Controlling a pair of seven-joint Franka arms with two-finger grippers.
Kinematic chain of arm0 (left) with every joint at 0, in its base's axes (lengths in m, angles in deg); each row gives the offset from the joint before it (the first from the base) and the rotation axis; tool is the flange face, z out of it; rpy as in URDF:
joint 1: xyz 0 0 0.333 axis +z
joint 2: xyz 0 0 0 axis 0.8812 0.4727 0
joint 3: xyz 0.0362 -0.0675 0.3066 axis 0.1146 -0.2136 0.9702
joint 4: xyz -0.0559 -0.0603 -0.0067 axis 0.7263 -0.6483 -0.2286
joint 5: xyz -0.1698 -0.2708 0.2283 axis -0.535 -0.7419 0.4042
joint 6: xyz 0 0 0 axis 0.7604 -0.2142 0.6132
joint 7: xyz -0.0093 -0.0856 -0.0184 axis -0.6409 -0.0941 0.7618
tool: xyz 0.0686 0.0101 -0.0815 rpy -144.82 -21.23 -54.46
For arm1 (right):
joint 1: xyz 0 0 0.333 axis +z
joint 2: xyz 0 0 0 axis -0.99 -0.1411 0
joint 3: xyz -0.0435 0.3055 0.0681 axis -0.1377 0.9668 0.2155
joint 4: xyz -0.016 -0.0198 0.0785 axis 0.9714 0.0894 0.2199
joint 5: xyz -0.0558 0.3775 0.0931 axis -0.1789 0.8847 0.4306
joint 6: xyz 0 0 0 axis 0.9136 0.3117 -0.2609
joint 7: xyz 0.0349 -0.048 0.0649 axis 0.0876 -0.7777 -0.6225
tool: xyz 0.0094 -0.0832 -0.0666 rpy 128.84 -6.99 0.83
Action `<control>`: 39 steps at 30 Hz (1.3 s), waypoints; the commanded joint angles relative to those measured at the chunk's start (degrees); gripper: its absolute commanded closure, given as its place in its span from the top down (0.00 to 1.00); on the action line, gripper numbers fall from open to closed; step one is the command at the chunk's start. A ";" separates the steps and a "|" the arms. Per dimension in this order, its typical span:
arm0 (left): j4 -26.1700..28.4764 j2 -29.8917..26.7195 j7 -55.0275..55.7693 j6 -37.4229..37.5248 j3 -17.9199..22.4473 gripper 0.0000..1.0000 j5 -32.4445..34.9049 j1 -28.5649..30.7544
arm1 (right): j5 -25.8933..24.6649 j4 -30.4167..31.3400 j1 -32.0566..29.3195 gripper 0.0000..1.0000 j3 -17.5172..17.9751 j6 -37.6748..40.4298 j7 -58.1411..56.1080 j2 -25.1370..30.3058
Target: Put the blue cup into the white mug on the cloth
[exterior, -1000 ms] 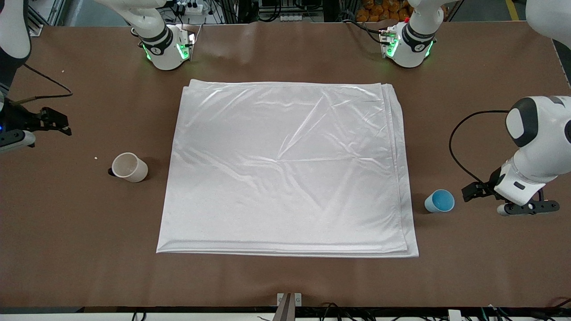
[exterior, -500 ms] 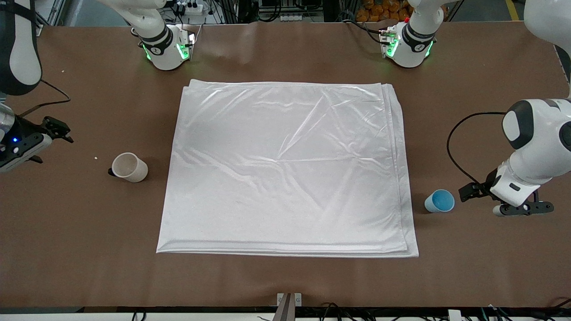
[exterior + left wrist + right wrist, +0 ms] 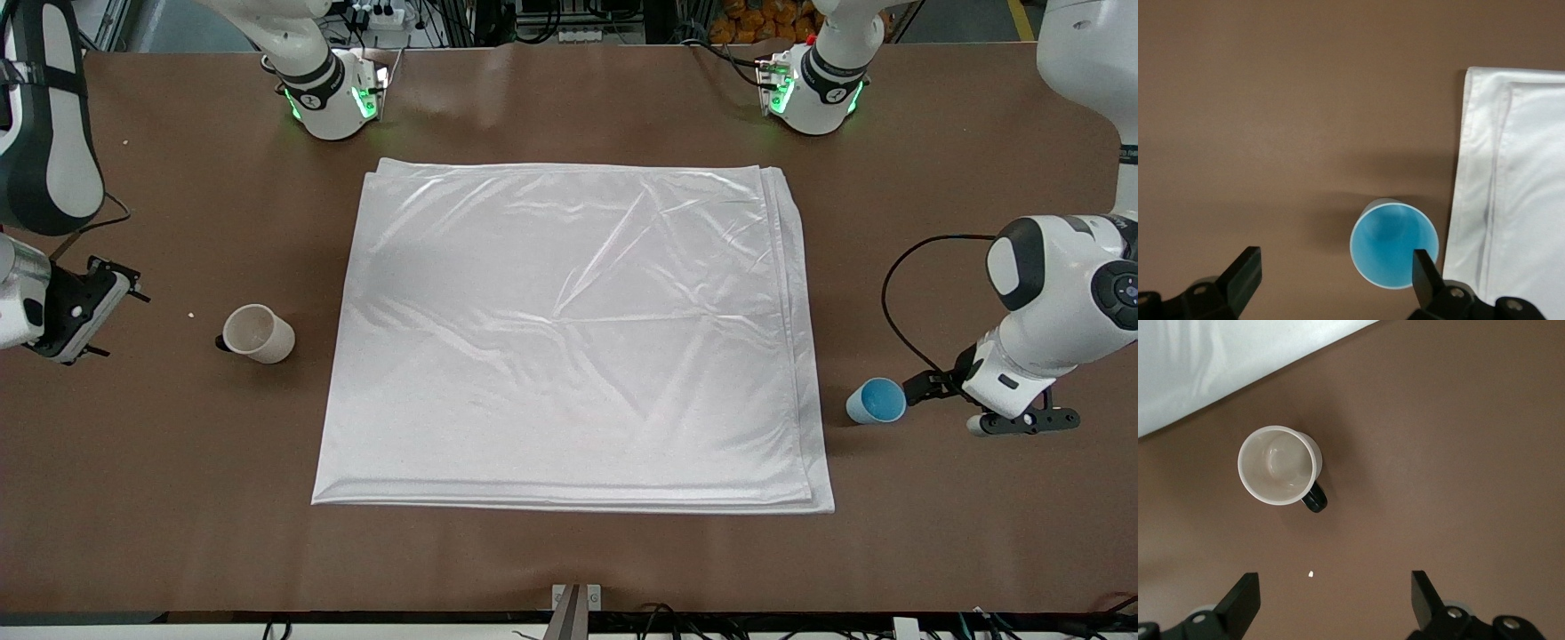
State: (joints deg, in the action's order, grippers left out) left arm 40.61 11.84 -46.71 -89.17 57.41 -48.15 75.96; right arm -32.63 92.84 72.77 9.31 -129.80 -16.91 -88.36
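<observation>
The blue cup (image 3: 876, 400) stands upright on the brown table beside the cloth's (image 3: 569, 338) edge, toward the left arm's end. My left gripper (image 3: 929, 387) is open well above the table, higher than the cup; in the left wrist view (image 3: 1335, 273) one fingertip (image 3: 1425, 267) overlaps the rim of the cup (image 3: 1391, 243). The white mug (image 3: 258, 333) stands upright on the bare table beside the cloth, toward the right arm's end. My right gripper (image 3: 111, 311) is open and empty, apart from the mug. In the right wrist view (image 3: 1335, 597) the mug (image 3: 1279, 465) shows its black handle (image 3: 1315, 500).
A small white crumb (image 3: 191, 314) lies on the table between the mug and my right gripper. The arm bases (image 3: 329, 98) (image 3: 813, 89) stand at the table's edge farthest from the front camera. A black cable (image 3: 893, 293) loops by the left arm.
My left gripper has moved toward the blue cup and is still well above its height. My right hand has swung down and turned toward the mug. Cup, mug and cloth have not moved.
</observation>
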 commanded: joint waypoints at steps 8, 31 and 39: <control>2.04 3.57 0.59 -3.08 -0.43 1.00 1.17 1.38 | 0.40 -0.28 -1.34 1.00 0.63 -1.46 -17.21 -3.96; 1.43 8.31 0.77 -4.93 -0.43 0.91 0.73 1.03 | 0.58 0.34 -0.72 1.00 0.80 -4.80 -33.75 -8.71; 1.43 8.67 0.86 -5.72 -0.43 0.40 0.64 0.94 | 0.58 3.85 -0.98 1.00 0.80 -8.66 -34.80 -8.71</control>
State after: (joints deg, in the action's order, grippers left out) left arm 41.98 20.57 -46.70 -94.11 57.28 -48.15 76.84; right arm -32.60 94.39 72.15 10.08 -135.67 -49.64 -97.32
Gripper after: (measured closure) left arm 0.278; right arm 0.000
